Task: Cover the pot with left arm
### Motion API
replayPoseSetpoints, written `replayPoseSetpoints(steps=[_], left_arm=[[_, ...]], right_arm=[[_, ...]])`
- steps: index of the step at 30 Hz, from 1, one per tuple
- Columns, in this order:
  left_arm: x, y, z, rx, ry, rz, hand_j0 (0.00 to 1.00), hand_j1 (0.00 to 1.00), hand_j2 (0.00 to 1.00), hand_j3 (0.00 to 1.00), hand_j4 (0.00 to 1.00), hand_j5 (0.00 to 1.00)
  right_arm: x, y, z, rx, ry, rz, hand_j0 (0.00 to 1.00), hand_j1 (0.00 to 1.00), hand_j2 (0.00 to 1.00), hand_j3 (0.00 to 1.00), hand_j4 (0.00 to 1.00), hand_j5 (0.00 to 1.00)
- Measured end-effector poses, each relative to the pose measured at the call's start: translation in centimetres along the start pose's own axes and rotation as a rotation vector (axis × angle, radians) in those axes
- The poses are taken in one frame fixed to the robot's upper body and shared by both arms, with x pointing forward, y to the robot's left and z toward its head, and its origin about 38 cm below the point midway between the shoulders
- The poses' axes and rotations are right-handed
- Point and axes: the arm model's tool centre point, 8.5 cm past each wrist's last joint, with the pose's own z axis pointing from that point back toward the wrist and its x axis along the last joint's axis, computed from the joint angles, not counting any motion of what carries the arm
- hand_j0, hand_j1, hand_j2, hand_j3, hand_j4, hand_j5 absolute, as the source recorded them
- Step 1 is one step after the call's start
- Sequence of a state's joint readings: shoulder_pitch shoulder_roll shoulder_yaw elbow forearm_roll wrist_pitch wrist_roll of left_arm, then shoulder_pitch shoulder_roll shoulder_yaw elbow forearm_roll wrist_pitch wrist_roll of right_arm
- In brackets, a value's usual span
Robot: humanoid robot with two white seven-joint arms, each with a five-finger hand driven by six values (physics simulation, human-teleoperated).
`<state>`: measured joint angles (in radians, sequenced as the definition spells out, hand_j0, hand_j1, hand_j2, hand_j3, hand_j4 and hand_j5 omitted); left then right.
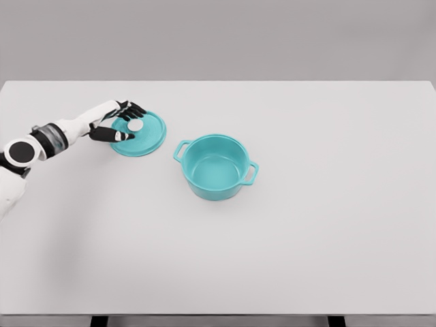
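Left hand closing on the lid knob; the pot is waiting uncovered.

The black fingers [131, 109] of the left hand [117, 122] are curling around the small white knob [135, 125] of the round teal lid [139, 133], thumb below and the rest above, though whether they are gripping firmly is unclear. The lid is lying flat on the white surface [306, 238], near the open teal two-handled pot [216, 166] to its right. Judging by this, the grasp step is in hand; next the lid needs lifting, carrying rightward and lowering centred on the rim. Nothing is standing between them.
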<state>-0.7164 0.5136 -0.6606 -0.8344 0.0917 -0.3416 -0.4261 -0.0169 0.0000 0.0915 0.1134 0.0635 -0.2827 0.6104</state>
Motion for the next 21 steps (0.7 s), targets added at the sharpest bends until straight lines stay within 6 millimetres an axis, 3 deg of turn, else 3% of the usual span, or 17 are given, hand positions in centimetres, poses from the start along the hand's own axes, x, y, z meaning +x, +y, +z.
replayPoseSetpoints(steps=[4,9,13,20,21], left_arm=[[0.1,-0.4,-0.2,0.006,-0.010,0.014,0.53,0.53,0.53,0.53,0.53,0.53],[0.4,-0.6,-0.3,0.000,-0.035,0.002,0.46,0.46,0.46,0.46,0.46,0.46],[0.9,-0.5,-0.1,-0.004,-0.060,-0.011,0.47,0.47,0.47,0.47,0.47,0.47],[4.7,1.9,1.4,0.005,-0.170,-0.082,0.48,0.48,0.48,0.48,0.48,0.48],[4.9,1.5,1.9,-0.005,-0.181,-0.085,0.48,0.48,0.48,0.48,0.48,0.48]], right_arm=[[-0.1,0.0,0.0,0.000,0.001,-0.001,1.00,1.00,1.00,1.00,1.00,1.00],[0.0,0.0,0.0,0.000,0.000,0.000,1.00,1.00,1.00,1.00,1.00,1.00],[-0.1,0.0,0.0,0.000,0.001,-0.001,1.00,1.00,1.00,1.00,1.00,1.00],[0.0,0.0,0.0,0.000,0.000,0.000,1.00,1.00,1.00,1.00,1.00,1.00],[-0.1,0.0,0.0,0.000,0.001,-0.001,1.00,1.00,1.00,1.00,1.00,1.00]])
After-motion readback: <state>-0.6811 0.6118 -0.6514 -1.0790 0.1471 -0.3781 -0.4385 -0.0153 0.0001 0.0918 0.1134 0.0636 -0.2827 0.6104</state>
